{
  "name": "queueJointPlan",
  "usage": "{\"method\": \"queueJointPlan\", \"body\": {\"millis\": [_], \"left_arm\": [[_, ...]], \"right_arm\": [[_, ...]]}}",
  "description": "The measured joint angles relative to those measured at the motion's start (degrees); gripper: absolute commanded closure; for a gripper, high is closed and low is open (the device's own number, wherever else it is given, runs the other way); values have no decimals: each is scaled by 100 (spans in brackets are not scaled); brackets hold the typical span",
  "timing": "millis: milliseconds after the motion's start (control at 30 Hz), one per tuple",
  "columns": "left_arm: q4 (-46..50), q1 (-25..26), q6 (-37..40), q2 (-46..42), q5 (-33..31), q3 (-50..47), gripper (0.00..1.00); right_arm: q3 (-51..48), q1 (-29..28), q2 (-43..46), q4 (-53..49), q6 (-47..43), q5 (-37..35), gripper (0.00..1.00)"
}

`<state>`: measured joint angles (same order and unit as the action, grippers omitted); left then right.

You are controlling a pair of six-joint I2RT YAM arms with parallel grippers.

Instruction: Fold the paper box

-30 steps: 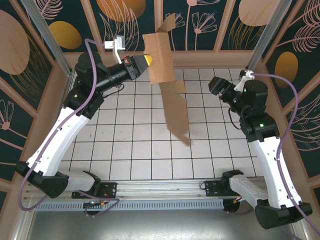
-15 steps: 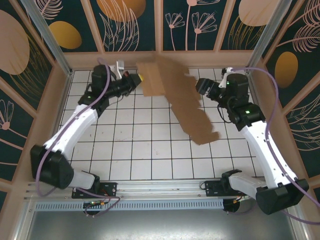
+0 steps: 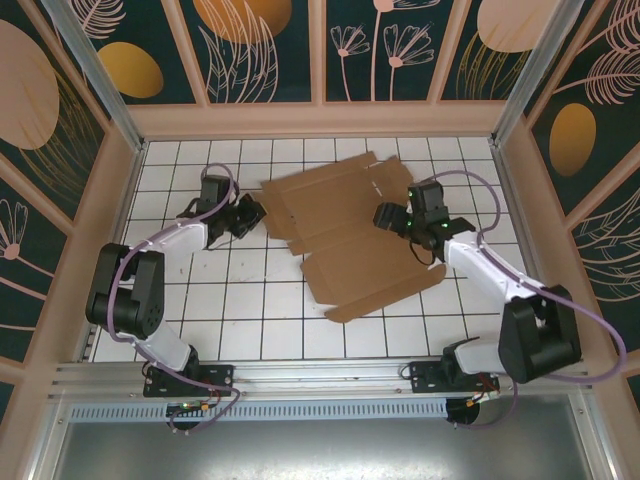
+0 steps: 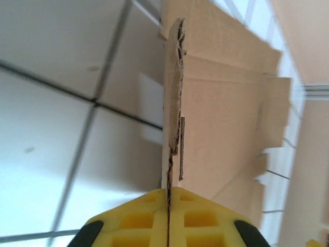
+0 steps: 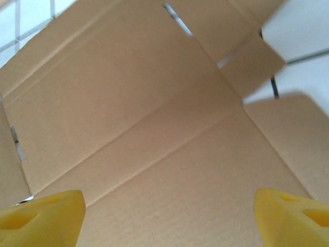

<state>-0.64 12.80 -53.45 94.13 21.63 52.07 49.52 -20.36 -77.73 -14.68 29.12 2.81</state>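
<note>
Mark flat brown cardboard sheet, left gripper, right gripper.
flat brown cardboard sheet [image 3: 345, 228], top view, centre panel
left gripper [image 4: 168, 193], left wrist view, seam between fingertips clamping sheet edge
right gripper [image 5: 167, 216], right wrist view, midway between open fingertips

Bright, even light; wrist views softly blurred

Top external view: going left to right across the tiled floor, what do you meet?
left arm's elbow → left hand → paper box → right arm's elbow
</note>
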Motion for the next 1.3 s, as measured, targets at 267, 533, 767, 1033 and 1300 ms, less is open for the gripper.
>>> {"method": "queueJointPlan", "body": {"millis": [267, 533, 767, 1033, 1300], "left_arm": [[922, 7, 468, -699, -1790, -251, 26], [1250, 199, 1309, -1373, -3016, 667, 86], [898, 1097, 2000, -251, -2229, 1537, 100], [896, 1353, 2026, 1711, -1410, 2057, 100], [1244, 1401, 2024, 2599, -1349, 2826, 100]], "right_arm": [[-149, -619, -516, 164, 208, -210, 68], [-490, -680, -289, 229, -20, -264, 100], [-621, -793, -343, 260, 170, 28, 100], [-789, -837, -1034, 271, 461, 22, 100], [-369, -831, -1504, 273, 710, -127, 100]]}}
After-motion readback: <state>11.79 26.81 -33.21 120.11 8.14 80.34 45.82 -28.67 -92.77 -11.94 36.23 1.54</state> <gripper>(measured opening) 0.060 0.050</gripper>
